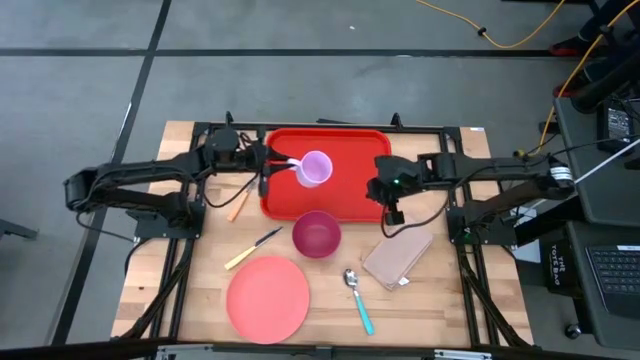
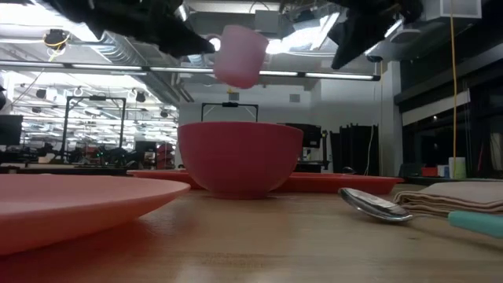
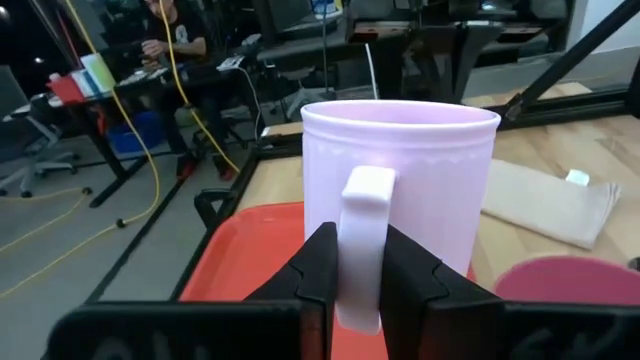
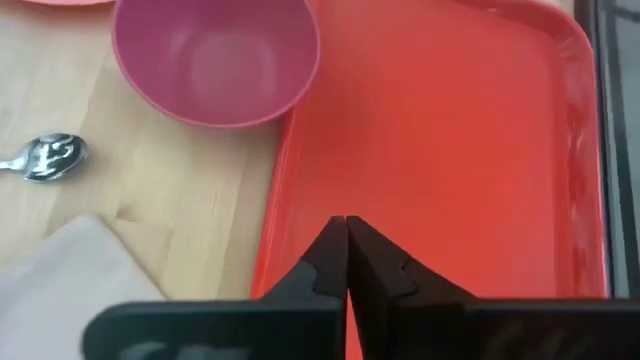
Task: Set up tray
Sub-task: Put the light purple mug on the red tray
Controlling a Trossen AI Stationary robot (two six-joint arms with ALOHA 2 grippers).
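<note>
Left gripper (image 1: 283,165) holds a pale pink mug (image 1: 315,168) by its handle above the red tray (image 1: 350,150); right gripper (image 4: 346,232) is pinched shut on nothing over the tray's right edge.

Tray sits at the table's far centre, between the two arms. In the left wrist view the fingers (image 3: 318,262) clamp both sides of the mug handle (image 3: 362,240), mug upright; low view shows it lifted clear of the tray, probably well above it, though height is hard to judge. Magenta bowl (image 1: 316,234) sits just at the tray's near edge, seemingly touching it. Salmon plate (image 1: 267,298), teal-handled spoon (image 1: 357,297), folded napkin (image 1: 398,258), yellow-handled knife (image 1: 251,249) lie on the wood nearer the camera; an orange-handled utensil (image 1: 238,201) lies left of the tray.
</note>
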